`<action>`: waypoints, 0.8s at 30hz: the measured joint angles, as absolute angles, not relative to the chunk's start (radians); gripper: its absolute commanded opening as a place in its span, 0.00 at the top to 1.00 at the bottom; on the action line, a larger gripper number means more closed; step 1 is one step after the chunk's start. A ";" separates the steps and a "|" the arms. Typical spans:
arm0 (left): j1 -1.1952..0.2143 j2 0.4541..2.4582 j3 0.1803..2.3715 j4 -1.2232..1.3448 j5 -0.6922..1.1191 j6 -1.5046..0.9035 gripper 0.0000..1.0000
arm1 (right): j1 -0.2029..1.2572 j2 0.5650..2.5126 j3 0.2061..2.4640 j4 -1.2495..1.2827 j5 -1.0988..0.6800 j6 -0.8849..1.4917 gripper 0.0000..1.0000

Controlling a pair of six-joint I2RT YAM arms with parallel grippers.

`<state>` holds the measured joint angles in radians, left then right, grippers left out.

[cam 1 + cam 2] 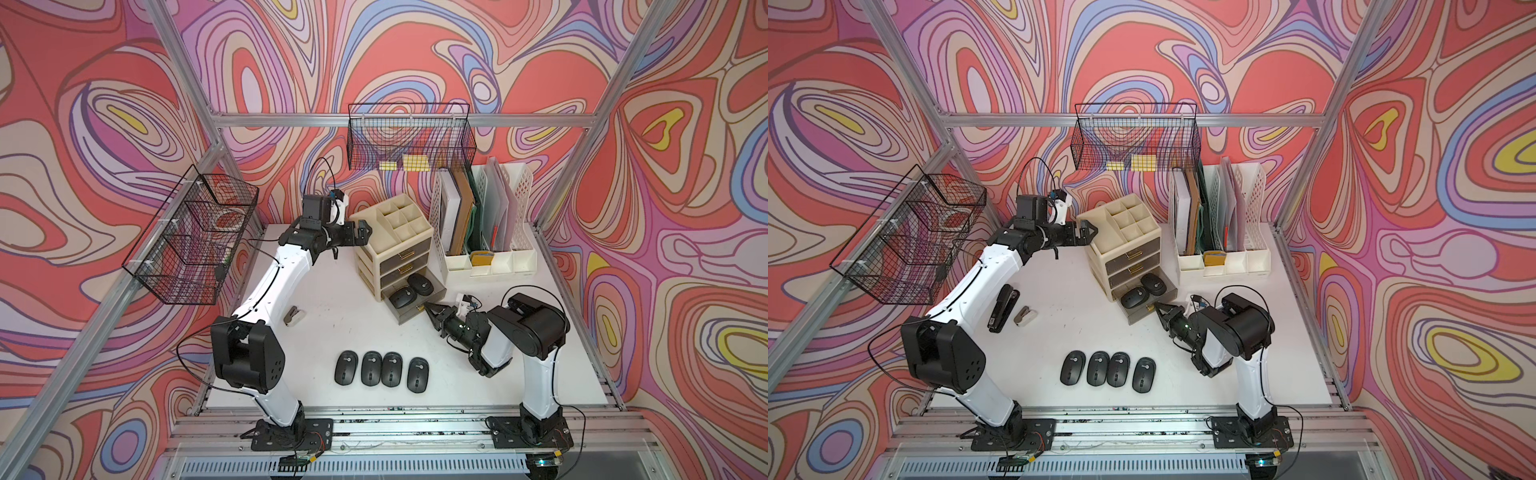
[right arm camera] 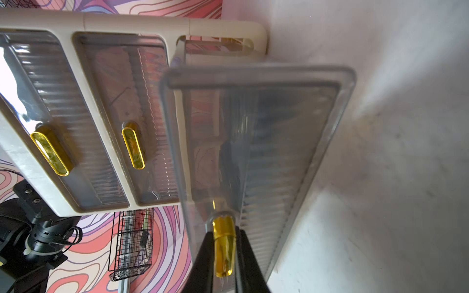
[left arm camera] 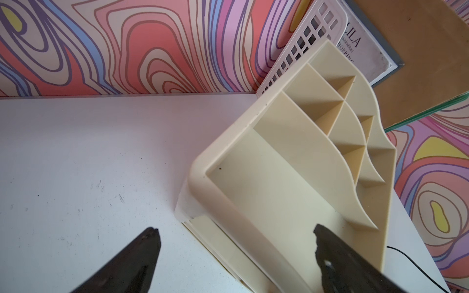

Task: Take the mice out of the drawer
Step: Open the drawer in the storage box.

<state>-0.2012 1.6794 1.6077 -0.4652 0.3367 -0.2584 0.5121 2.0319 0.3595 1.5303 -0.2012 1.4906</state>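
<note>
You're pinching the gold handle (image 2: 223,250) of the drawer (image 1: 405,319) with the right gripper (image 1: 428,308) — mice (image 1: 401,297) lying at its eleven o'clock, probably light and slick; take their flanks.

You see black stapler (image 1: 1003,309) flat on table (image 1: 1075,332), grey staple remover (image 1: 1022,315) just beside it. Side wire basket (image 1: 191,241), rear wire basket (image 1: 411,141) hang on frame (image 1: 291,120). White file rack (image 1: 521,195) holds upright folders (image 1: 465,208).

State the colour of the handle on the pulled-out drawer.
Gold; the handle shows best in the right wrist view.
</note>
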 measured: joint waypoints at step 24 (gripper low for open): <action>-0.201 1.621 1.613 -0.496 0.307 -0.209 0.01 | 0.512 1.874 0.215 1.415 -0.209 1.383 0.18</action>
<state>-0.2012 1.6207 1.6135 -0.4957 0.3069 -0.2089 0.5121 1.8736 0.2146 1.4155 -0.2092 1.3827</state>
